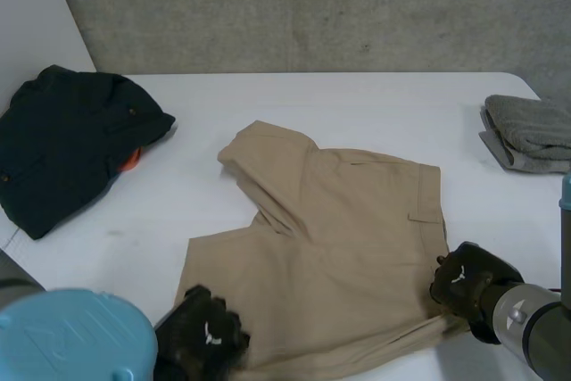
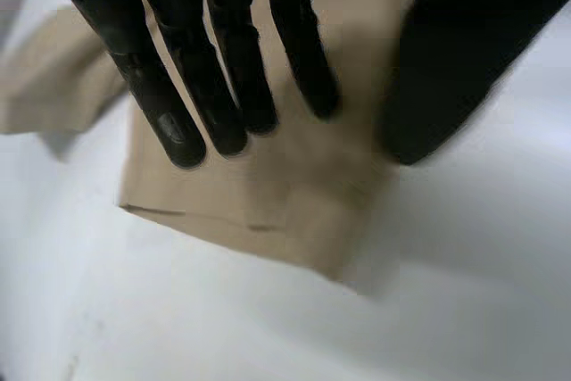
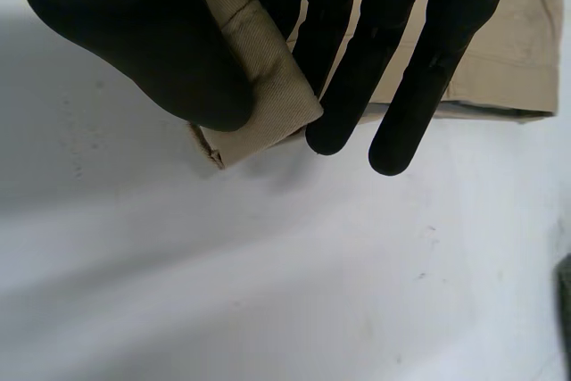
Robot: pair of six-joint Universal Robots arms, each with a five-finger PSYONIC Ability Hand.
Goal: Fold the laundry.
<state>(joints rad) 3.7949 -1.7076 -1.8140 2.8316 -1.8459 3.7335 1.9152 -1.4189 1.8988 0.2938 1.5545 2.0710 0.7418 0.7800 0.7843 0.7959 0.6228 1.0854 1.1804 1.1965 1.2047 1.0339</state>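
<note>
Head view: tan garment (image 1: pixel 348 247) on white table (image 1: pixel 375 104), grey wall (image 1: pixel 312 6) behind.

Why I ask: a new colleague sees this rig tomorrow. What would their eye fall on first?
The rumpled tan cotton garment spread across the middle of the white table, with the black right hand pinching its near right corner and the black left hand straight-fingered over its near left corner. Next, the dark navy clothes heap at the far left and the folded grey cloth at the right edge.
</note>
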